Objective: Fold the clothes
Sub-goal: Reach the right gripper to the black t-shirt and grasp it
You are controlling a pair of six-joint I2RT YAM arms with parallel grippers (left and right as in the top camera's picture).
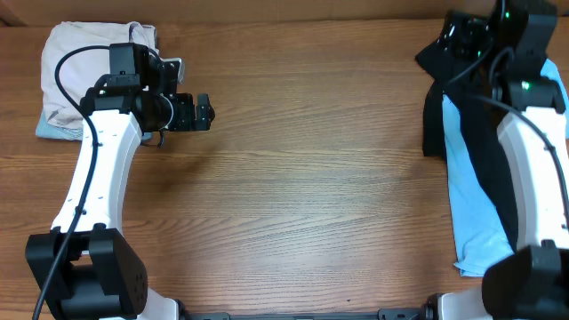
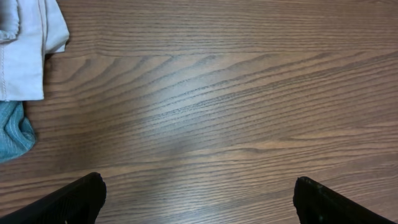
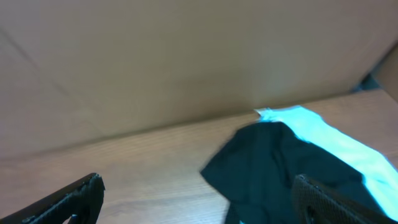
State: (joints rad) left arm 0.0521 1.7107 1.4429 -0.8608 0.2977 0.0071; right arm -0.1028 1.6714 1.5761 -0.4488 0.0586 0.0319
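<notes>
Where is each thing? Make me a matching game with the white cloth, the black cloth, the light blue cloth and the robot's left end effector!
Things:
1. white cloth
2. black cloth
3. light blue cloth
4. left end effector

Places:
A. open, over bare wood of the table
B. right side, lying on top of another cloth
C. far left corner
D. right side, partly under another cloth

Pairs: 1-C, 2-B, 3-D, 4-A
</notes>
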